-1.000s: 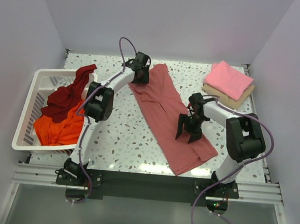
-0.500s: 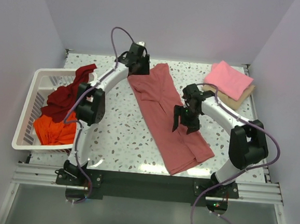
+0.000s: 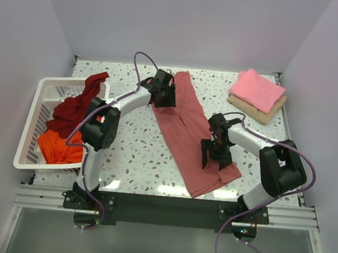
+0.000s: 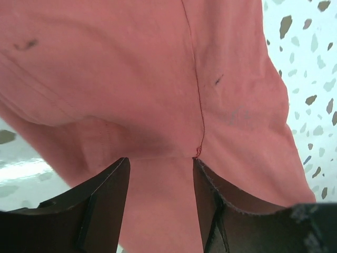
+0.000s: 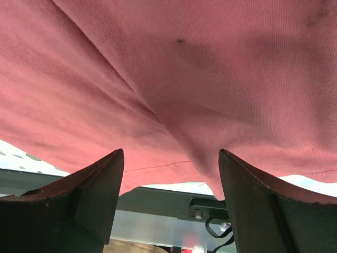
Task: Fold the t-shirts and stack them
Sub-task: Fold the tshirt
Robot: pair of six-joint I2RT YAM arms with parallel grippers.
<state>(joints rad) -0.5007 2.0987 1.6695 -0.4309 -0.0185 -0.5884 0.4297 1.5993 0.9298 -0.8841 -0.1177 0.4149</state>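
Observation:
A dusty rose-red t-shirt (image 3: 187,128) lies folded into a long strip, running diagonally across the middle of the table. My left gripper (image 3: 164,96) is above the cloth near its far end, open, and rose cloth (image 4: 158,79) with a seam fills the gap between the fingers of the left gripper (image 4: 160,159). My right gripper (image 3: 214,158) is over the strip's near end, also open. In the right wrist view the right gripper (image 5: 170,151) stands wide apart over the cloth's hem (image 5: 174,105), with the table's front rail showing below.
A folded bright pink t-shirt (image 3: 257,89) sits on a folded tan one (image 3: 268,114) at the back right. At the left, a white slatted basket (image 3: 29,128) holds a dark maroon t-shirt (image 3: 77,104) and an orange t-shirt (image 3: 62,147).
The left gripper has come forward from the shirt's far edge over the cloth. The right gripper has moved nearer along the strip toward its near end. The strip has shifted slightly.

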